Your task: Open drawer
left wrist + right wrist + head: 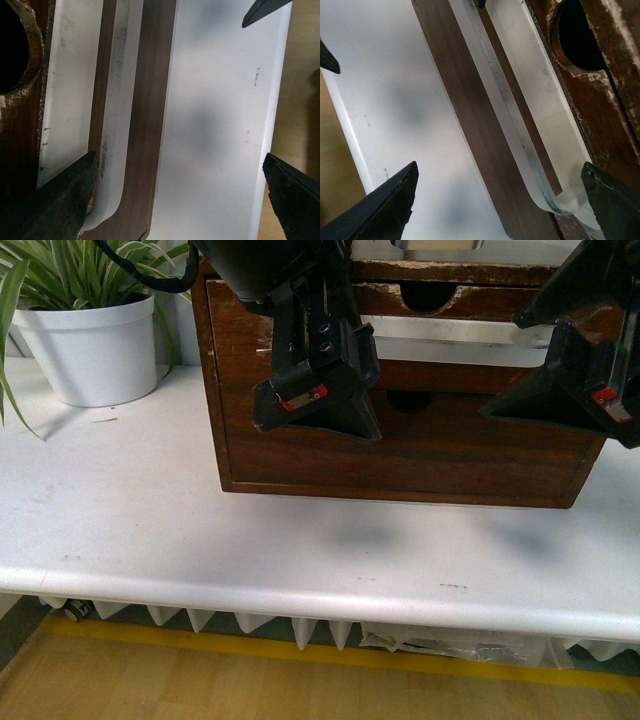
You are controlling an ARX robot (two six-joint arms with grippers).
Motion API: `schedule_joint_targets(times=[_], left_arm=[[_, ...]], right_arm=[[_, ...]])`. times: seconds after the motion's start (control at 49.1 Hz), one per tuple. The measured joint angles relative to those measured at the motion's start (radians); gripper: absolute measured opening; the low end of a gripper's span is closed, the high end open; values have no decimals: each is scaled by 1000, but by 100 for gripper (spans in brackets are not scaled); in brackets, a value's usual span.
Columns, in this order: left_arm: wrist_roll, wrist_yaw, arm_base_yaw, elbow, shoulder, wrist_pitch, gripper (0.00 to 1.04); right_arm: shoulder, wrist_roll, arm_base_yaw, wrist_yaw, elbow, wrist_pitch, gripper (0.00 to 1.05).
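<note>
The left arm reaches down from the top of the front view, its left gripper [322, 408] hanging just before the wooden chest [400, 455], low against the front. The left wrist view shows its black, wedge-shaped fingers [65, 200] spread wide and grasping nothing, one of them lying over the end of the handle [450, 338]; whether it touches cannot be told. The right arm comes in from the right, and the right gripper [585, 390] hovers at the chest's right end. Its jaws likewise stand wide apart and empty. A leafy plant [60, 270] in a smooth white pot [95, 350] stands at the far left on the white table [150, 510], whose top is matte and faintly scuffed, with a rounded front edge. The chest is dark brown wood with visible grain. The drawer [480, 302] is the upper one: its top edge is chipped and pale, and the half-round notch [425, 295] shows only darkness inside. The long white plastic handle runs across its face and curves in at the ends. The lower front [450, 430] has a dark finger hole too.
</note>
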State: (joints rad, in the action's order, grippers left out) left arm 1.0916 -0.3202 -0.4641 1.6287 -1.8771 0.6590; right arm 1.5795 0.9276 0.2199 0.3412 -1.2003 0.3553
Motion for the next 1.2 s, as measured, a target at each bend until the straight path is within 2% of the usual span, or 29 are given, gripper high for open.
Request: schedule_joint_targets(times=[0.713, 0.937, 1.201], left_arm=[[8, 5, 3, -2, 0, 0, 99], [61, 2, 3, -3, 6, 53, 99], [132, 0, 1, -5, 39, 188, 99]], right_arm=[[57, -7, -4, 27, -8, -5, 96], [53, 56, 5, 37, -27, 100, 96], [25, 158, 17, 70, -23, 216, 96]])
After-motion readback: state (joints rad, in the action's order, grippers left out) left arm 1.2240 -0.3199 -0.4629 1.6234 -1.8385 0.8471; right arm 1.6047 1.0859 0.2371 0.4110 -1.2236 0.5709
